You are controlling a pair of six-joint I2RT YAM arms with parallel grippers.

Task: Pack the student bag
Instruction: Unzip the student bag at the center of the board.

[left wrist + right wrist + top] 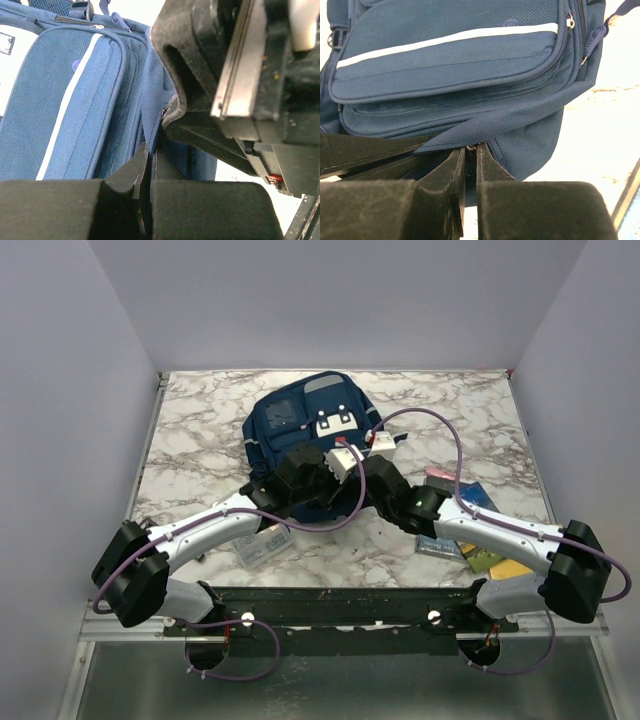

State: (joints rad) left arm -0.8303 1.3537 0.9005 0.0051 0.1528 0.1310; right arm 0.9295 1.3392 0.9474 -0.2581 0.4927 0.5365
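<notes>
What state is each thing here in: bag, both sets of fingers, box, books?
student bag: lying front up on the table.
left fingers: shut on the bag's fabric.
right fingers: nearly together, pinching the bag's edge.
clear box: lying flat; lid unclear.
books: lying flat in a loose pile.

The table has a white marble-patterned top with grey veins. Plain pale lilac walls close it in: a back wall behind the table's far edge, and a left wall and a right wall along its sides. A black rail runs along the table's near edge, with a grey metal surface below it. The light is even and soft.
</notes>
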